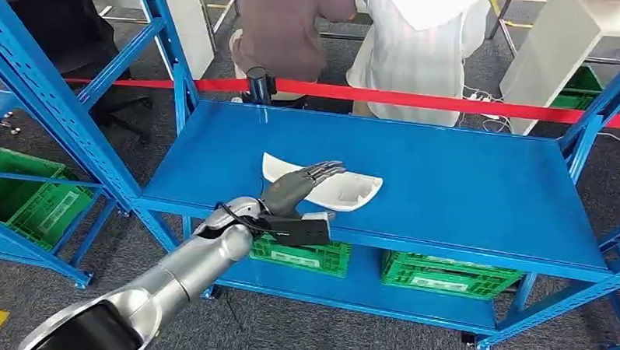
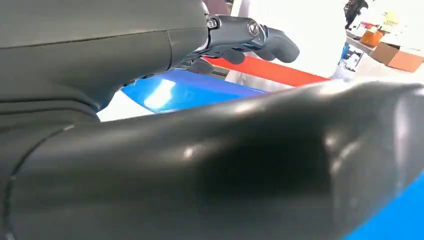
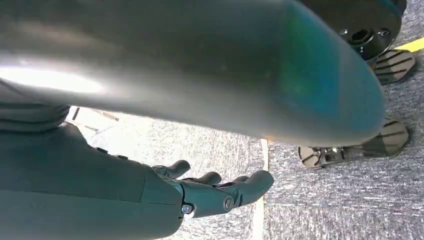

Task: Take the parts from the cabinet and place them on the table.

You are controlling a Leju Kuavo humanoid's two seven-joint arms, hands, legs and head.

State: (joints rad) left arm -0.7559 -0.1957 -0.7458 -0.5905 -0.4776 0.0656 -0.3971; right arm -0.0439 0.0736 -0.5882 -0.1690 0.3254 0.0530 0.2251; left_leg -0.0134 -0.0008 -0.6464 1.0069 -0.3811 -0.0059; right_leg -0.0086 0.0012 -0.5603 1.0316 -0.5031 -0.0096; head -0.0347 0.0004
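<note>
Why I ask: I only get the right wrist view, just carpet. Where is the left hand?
Observer: The head view shows the left hand stretched over a white part on the blue shelf.
Operator: Gripping it?
Observer: Its fingers lie straight along it, not curled round; I cannot tell if they touch.
Operator: Anyone near?
Observer: People are behind the red tape beyond the shelf.

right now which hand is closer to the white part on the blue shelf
Left. The left hand reaches over the white part on the blue shelf, fingers extended above it. The right hand hangs down over the grey floor, away from it.
</note>
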